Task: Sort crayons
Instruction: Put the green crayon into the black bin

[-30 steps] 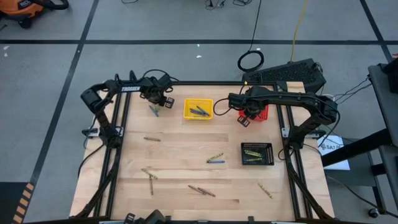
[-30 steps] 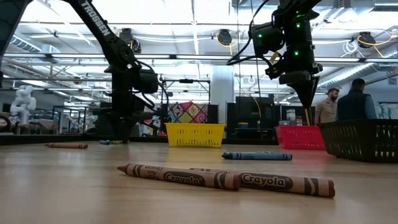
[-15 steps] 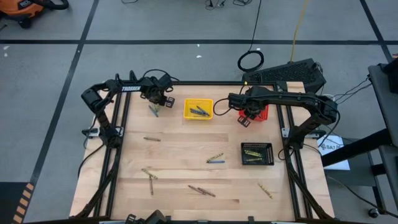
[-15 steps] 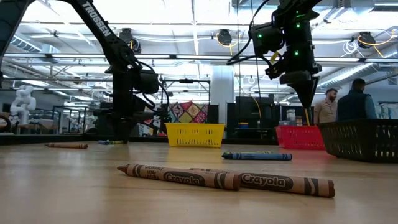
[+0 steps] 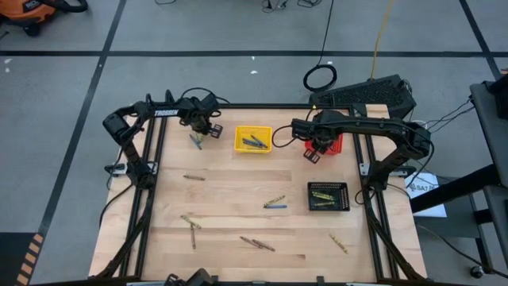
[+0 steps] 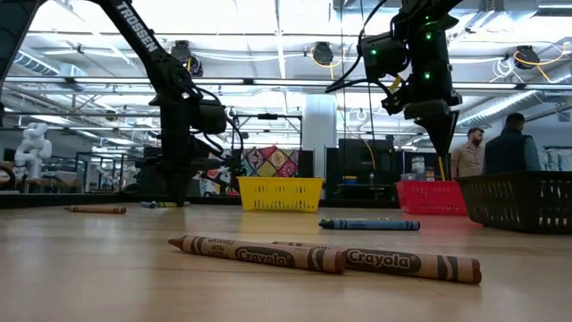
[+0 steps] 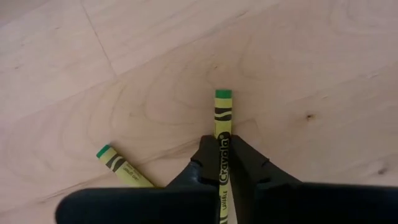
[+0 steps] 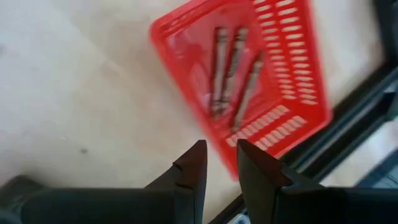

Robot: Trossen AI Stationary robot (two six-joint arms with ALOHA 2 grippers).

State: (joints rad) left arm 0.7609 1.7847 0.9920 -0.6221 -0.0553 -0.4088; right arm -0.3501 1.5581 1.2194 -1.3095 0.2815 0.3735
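Left gripper (image 7: 222,163) sits at the far-left edge of the light wooden table (image 5: 230,199), beside the yellow mesh basket (image 5: 252,139), clenched on a green-tipped yellow crayon (image 7: 222,127); a second green-tipped crayon (image 7: 122,167) lies just beside. Right gripper (image 8: 219,163) hovers by the red mesh basket (image 8: 292,74) holding brown crayons (image 8: 231,74), fingers parted, empty. Table centre open, scattered crayons (image 5: 258,243) near the front.

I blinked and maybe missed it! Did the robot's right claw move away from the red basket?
No. In the high view the right gripper hangs at the same edge of the red basket as before, empty, jaws apart.
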